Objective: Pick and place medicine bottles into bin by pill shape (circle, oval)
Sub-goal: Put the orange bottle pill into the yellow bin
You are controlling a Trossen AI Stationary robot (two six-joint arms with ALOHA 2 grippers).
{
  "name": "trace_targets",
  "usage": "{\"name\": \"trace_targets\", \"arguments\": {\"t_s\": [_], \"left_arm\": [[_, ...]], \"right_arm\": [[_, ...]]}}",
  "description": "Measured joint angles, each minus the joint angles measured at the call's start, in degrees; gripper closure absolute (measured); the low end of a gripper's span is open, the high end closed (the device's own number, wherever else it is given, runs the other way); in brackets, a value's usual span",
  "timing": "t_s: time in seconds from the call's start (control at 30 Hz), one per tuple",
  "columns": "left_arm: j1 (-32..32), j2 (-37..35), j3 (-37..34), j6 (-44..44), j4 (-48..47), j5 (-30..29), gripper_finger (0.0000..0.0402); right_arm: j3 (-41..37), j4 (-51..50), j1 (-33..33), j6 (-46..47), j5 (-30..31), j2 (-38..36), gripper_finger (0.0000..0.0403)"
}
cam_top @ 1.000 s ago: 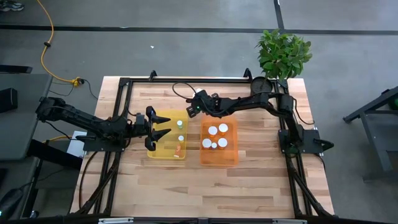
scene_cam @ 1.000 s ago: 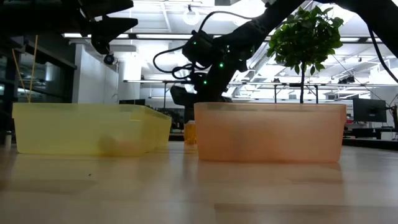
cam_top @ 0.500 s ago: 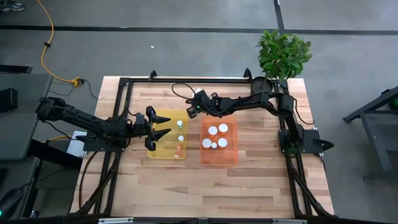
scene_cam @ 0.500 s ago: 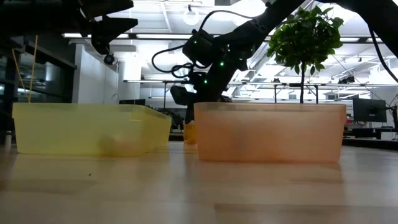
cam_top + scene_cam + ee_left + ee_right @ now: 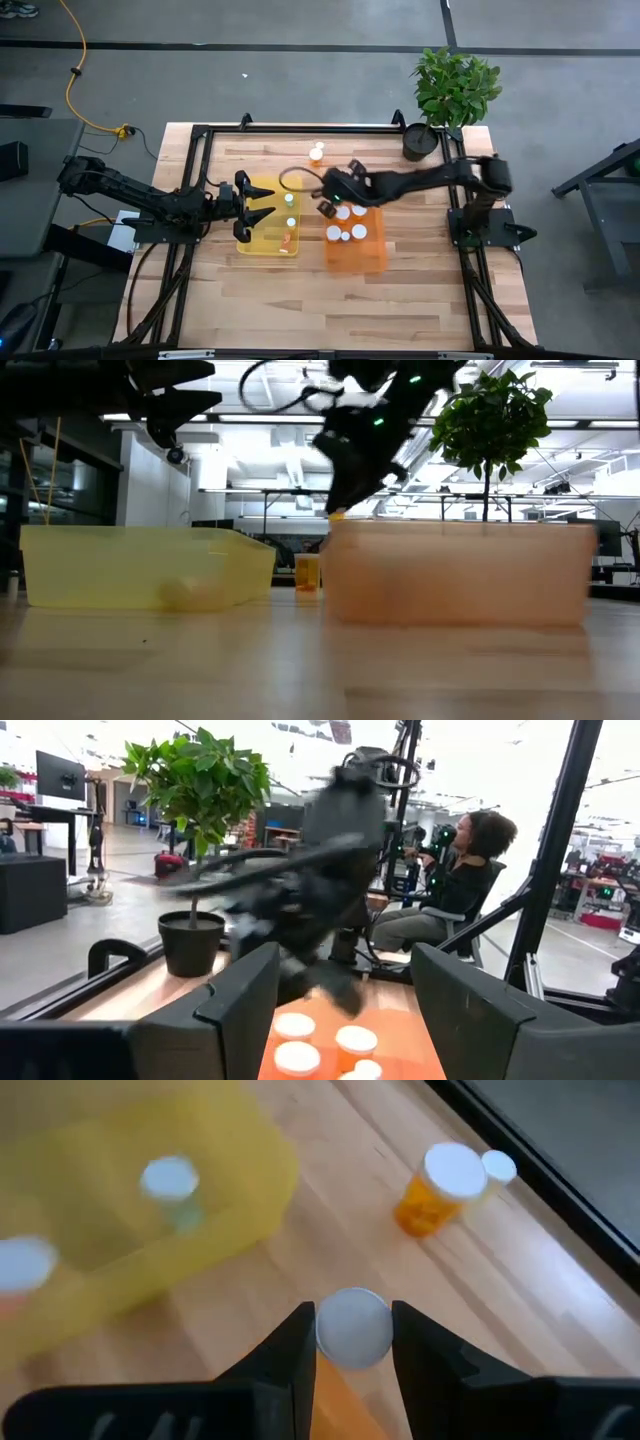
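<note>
My right gripper (image 5: pixel 352 1330) is shut on one medicine bottle (image 5: pixel 352 1325), white-capped and orange, in the air over the far left corner of the orange bin (image 5: pixel 372 250). That bin holds several white-capped bottles (image 5: pixel 345 233). Two more bottles (image 5: pixel 316 153) stand on the wood near the table's far edge. The yellow bin (image 5: pixel 262 240) holds a few bottles (image 5: pixel 290 198). My left gripper (image 5: pixel 268 202) hovers open over the yellow bin's left side, with nothing between its fingers. My right gripper pinches the bottle between its two fingers, which stand on opposite sides of its round white cap (image 5: pixel 352 1342). The fingers slant down from the table's right side. The bottle is lifted clear, cap toward the wrist, its orange body (image 5: pixel 328 1390) below.
A potted plant (image 5: pixel 455 90) stands at the far right corner. Black frame rails (image 5: pixel 300 128) run along the table's edges. A seated person (image 5: pixel 455 880) shows beyond the table in the left wrist view. Bare wood lies in front of both bins.
My right gripper has risen from the bottles at the far edge and swung toward the near edge, rolling as it went, carrying one bottle over the orange bin's far left corner. The orange bin has slid a little toward the near edge.
</note>
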Motion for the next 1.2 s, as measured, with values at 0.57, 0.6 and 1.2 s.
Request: {"name": "trace_targets", "arguments": {"t_s": [0.57, 0.6, 1.2], "left_arm": [[0.0, 0.0, 0.0, 0.0, -0.5, 2.4, 0.0183], [0.0, 0.0, 0.0, 0.0, -0.6, 2.5, 0.0183], [0.0, 0.0, 0.0, 0.4, -0.6, 2.4, 0.0183]], "right_arm": [[-35.4, 49.1, 9.9, -6.4, -1.8, -27.9, 0.0311], [-35.4, 48.7, 9.8, -6.3, -1.8, -28.4, 0.0311], [-35.2, 53.2, 9.7, -6.1, -3.8, -25.3, 0.0311]]}}
